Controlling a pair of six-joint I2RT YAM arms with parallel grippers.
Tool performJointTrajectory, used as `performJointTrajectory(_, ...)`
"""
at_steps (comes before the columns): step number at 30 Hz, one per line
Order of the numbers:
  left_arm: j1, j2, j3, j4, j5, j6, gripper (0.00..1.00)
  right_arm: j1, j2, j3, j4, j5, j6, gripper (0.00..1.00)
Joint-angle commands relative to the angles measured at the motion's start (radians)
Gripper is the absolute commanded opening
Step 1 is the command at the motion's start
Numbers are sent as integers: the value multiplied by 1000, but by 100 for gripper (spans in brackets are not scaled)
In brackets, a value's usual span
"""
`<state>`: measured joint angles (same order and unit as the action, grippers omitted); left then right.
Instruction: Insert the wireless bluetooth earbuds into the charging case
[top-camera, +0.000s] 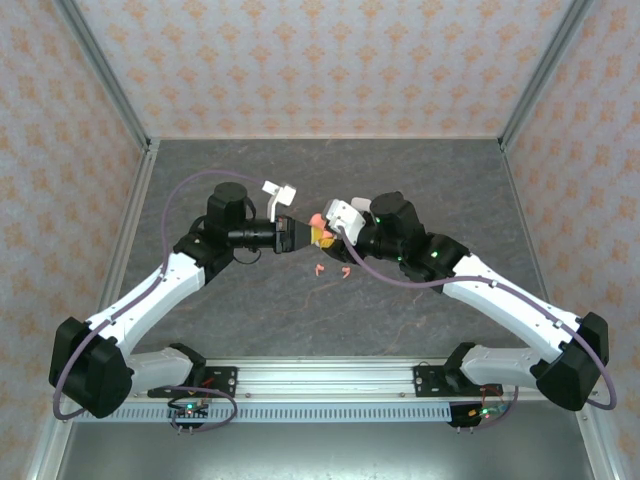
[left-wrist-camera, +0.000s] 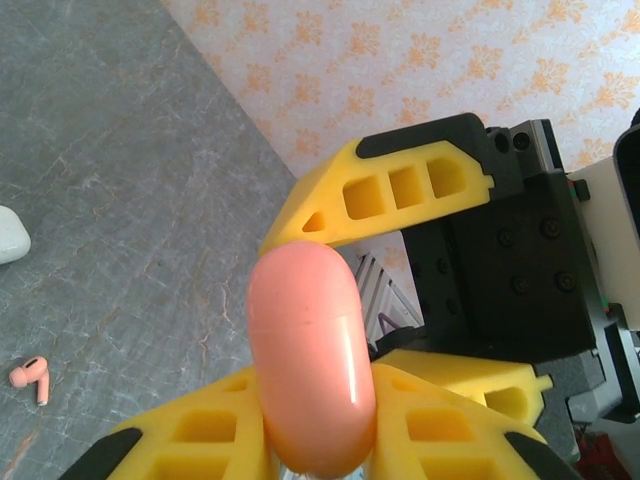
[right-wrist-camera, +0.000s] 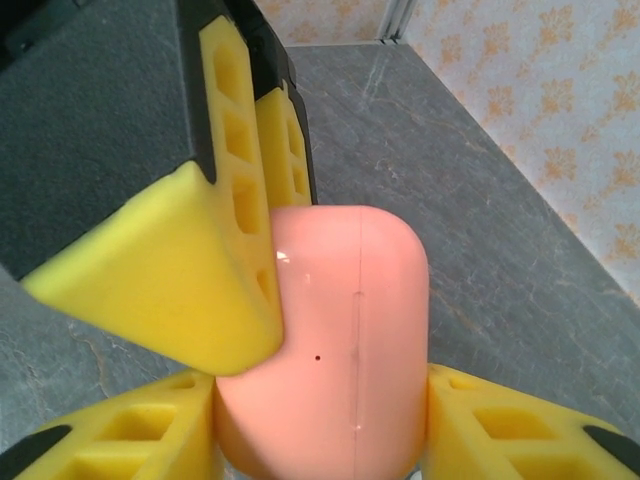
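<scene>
A coral-pink charging case (top-camera: 317, 221), lid closed, hangs above the middle of the table between both grippers. My left gripper (left-wrist-camera: 315, 440) is shut on its broad faces, the case (left-wrist-camera: 305, 350) standing up between the yellow fingers. My right gripper (right-wrist-camera: 320, 420) has the case (right-wrist-camera: 350, 330) across its broad width, with a yellow finger against each side. One left fingertip (right-wrist-camera: 170, 270) presses on the case's upper left. Two coral earbuds (top-camera: 320, 268) (top-camera: 346, 272) lie on the table just below the grippers. One earbud (left-wrist-camera: 30, 377) lies on the table at the far left of the left wrist view.
The edge of a white object shows in the left wrist view. The right gripper (top-camera: 335, 232) faces the left one. Patterned walls enclose the grey table (top-camera: 420, 180).
</scene>
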<state>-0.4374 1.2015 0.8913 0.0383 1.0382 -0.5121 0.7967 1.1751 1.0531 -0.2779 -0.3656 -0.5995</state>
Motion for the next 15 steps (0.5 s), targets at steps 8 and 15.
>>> performJointTrajectory(8,-18,-89,-61,105,-147,128,15,-102,-129,-39,57,-212,219,86)
performJointTrajectory(15,-64,-180,-182,306,-218,242,9,-187,-181,-119,276,-361,543,93)
